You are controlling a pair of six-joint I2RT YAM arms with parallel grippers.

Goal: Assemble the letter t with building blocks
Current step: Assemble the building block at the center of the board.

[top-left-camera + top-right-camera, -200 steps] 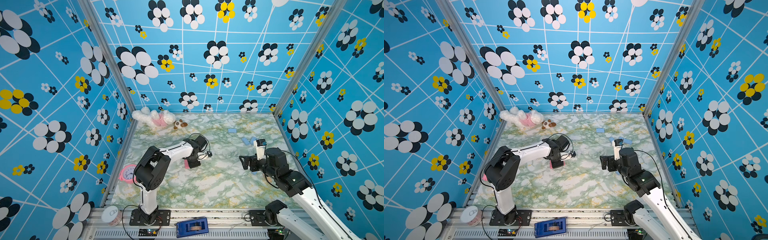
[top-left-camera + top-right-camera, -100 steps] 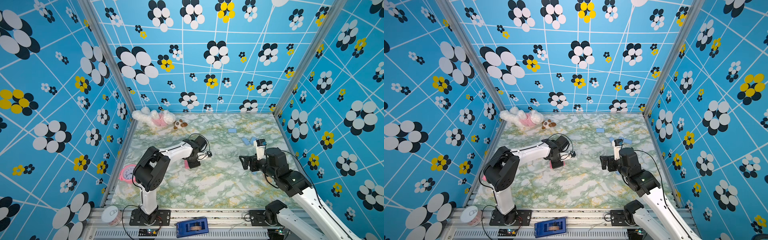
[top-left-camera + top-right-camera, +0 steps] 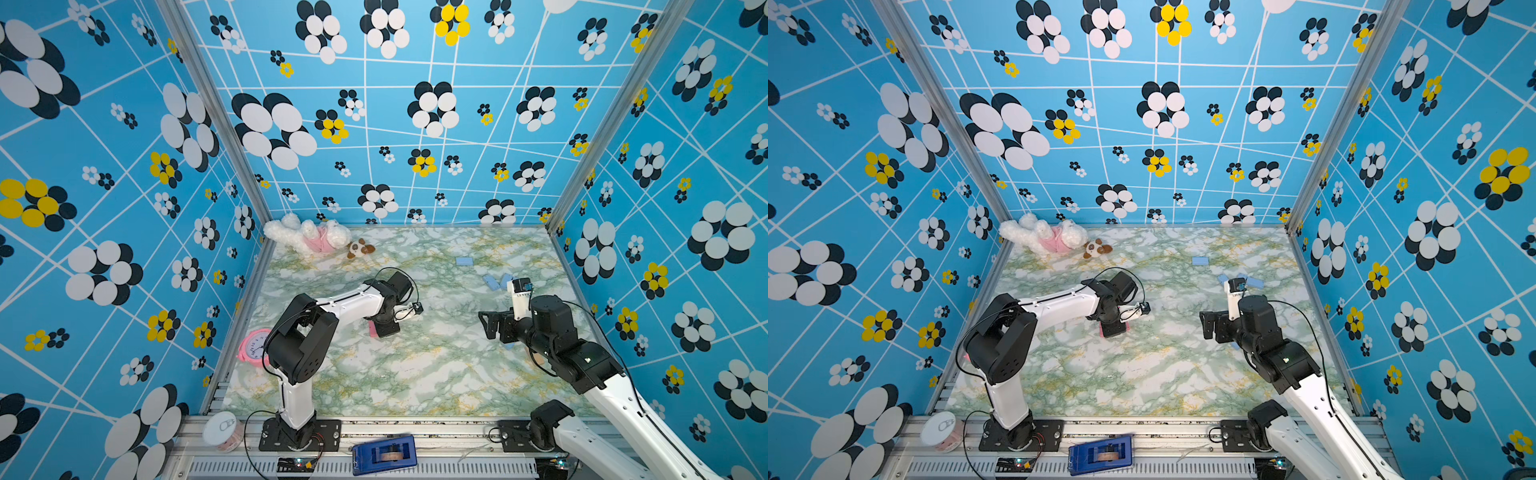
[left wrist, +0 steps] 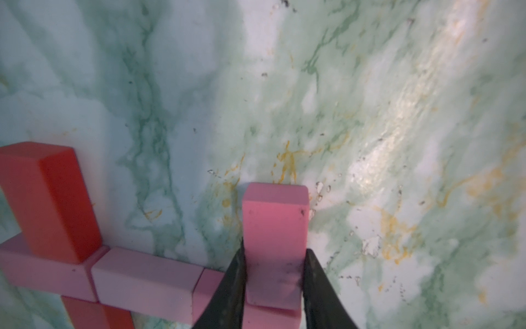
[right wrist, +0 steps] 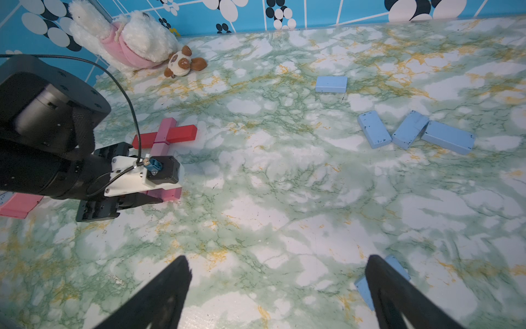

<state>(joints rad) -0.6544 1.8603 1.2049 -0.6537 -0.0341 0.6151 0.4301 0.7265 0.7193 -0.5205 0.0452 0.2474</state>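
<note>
The left gripper (image 4: 274, 257) is clamped on a pink block (image 4: 274, 225), down at the marble-patterned table (image 4: 398, 114). Whether the block touches the table cannot be told. It sits at one end of a row of pink blocks (image 4: 142, 273), and two red blocks (image 4: 48, 199) meet that row from either side. In both top views the left arm (image 3: 345, 303) covers most of this group, left of the table's middle.

The right gripper (image 5: 277, 265) hangs near the right edge, its jaws wide apart and empty. One light blue block (image 5: 363, 290) lies just beside a finger. Four more light blue blocks (image 5: 407, 134) lie toward the far right corner. A plush toy (image 3: 307, 239) lies in the far left corner, and a pink alarm clock (image 3: 252, 348) stands at the left edge.
</note>
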